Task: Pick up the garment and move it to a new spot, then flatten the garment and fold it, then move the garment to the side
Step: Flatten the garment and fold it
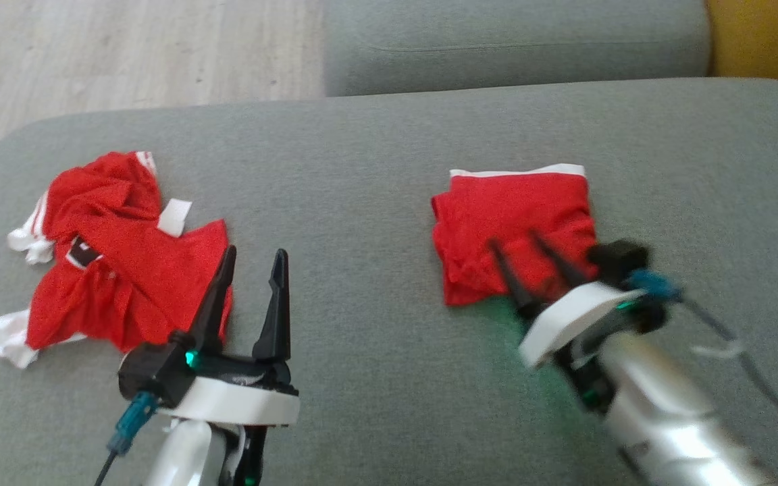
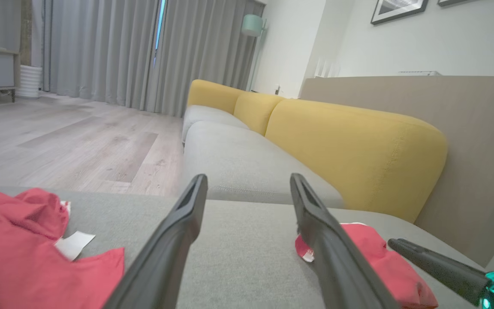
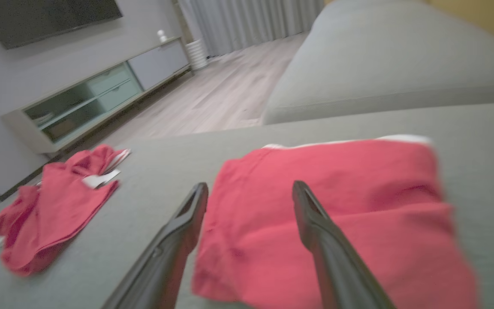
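Note:
The garment (image 1: 514, 216) is red with a white edge and lies folded into a rough square on the grey cushion (image 1: 375, 202), right of centre. My right gripper (image 1: 514, 239) hovers over its near edge, open, with nothing between its fingers; the right wrist view shows the gripper (image 3: 250, 186) above the folded garment (image 3: 358, 206). My left gripper (image 1: 254, 260) stands open and holds nothing, its fingers pointing forward, beside a crumpled red garment (image 1: 112, 256). In the left wrist view the left gripper (image 2: 248, 180) points along the sofa, with the folded garment (image 2: 375, 257) at lower right.
The crumpled red and white garment (image 3: 58, 206) lies at the cushion's left end, near its edge. A second grey seat cushion (image 1: 517, 40) lies beyond, with a yellow backrest (image 2: 350, 146) on the right. Wood floor (image 1: 125, 54) lies past the left edge, with a low cabinet (image 3: 101, 98) further off.

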You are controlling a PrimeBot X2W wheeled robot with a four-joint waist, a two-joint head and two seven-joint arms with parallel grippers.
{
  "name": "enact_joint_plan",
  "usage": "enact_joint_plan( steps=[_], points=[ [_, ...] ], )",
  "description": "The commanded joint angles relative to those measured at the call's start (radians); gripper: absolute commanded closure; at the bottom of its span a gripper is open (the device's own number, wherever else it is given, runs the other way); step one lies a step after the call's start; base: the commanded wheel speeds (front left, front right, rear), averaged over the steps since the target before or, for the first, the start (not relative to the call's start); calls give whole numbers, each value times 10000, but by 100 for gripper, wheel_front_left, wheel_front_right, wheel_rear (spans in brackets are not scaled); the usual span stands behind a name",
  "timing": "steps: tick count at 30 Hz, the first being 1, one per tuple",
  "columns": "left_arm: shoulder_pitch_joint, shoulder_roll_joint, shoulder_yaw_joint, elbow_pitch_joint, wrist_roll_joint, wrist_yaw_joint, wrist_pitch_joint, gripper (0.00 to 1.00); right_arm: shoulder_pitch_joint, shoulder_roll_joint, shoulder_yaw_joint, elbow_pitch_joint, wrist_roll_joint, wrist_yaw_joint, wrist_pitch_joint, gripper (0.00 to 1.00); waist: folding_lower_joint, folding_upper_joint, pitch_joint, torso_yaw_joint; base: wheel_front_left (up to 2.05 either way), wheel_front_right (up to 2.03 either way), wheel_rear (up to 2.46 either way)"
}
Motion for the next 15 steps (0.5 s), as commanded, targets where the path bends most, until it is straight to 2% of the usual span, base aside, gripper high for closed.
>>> enact_joint_plan(
  steps=[1, 4, 8, 11, 15],
  points=[
    [-438, 33, 425, -430, -24, -54, -51, 0, -492, -228, -235, -365, -193, 35, -199, 0, 0, -1, 3, -182, 0, 0, 0],
    [-550, 33, 489, -566, -3, -49, -51, 0, -481, -751, -1511, -828, -1059, 35, -286, 0, 0, -1, 46, -433, 0, 0, 0],
    [-683, 33, 527, -659, 22, -48, -51, 0, 211, -889, -3578, -2234, -2756, 35, -296, 0, 0, -1, 169, -751, 0, 0, 0],
    [-740, 33, 488, -666, 18, -49, -51, 0, 1062, -513, -4863, -3181, -3992, 35, -297, 0, 0, -1, 235, -930, 0, 0, 0],
    [-691, 33, 475, -726, 8, -51, -51, 0, 2097, 167, -5929, -4296, -5172, 35, -298, 0, 0, -1, 326, -1133, 0, 0, 0]
  ],
)
